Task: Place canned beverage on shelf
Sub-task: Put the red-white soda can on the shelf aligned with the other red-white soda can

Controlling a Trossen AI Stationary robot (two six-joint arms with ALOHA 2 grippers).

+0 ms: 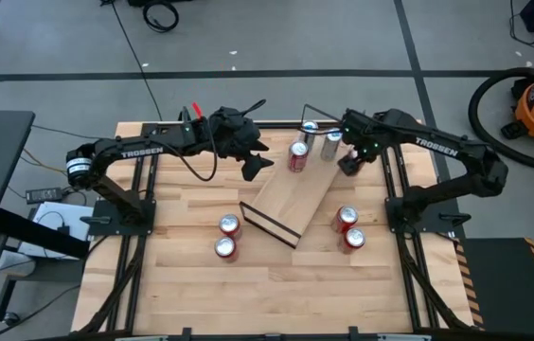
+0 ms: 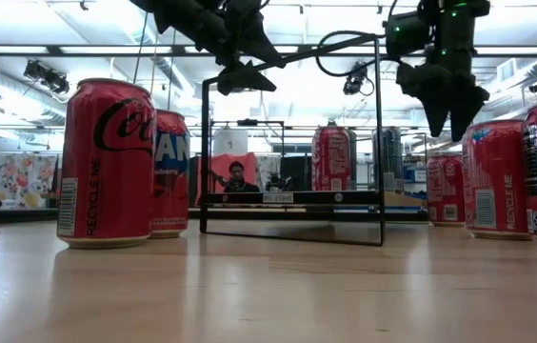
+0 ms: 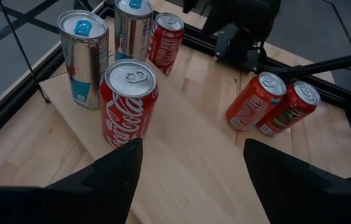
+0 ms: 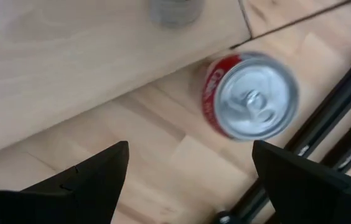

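Note:
The shelf (image 1: 291, 194) lies slantwise on the table's middle, a light-wood board with a dark near end. At its far end stand a red Coca-Cola can (image 3: 129, 102) and two silver cans (image 3: 83, 56), each on its base. My left gripper (image 3: 193, 146) hangs open above the shelf, just short of the red can, with nothing between its fingers. My right gripper (image 4: 191, 146) points down, open, over the table beside the shelf's far right edge. Below it another red can (image 4: 250, 102) stands upright on the tabletop, just off the board and to one side of the fingers.
Two red cans (image 1: 227, 237) stand on the table to the left of the shelf's near end, and two more (image 1: 349, 229) to its right. The shelf's thin black wire frame (image 2: 292, 133) rises above the board. Black frame rails (image 1: 400, 180) run along the table's sides.

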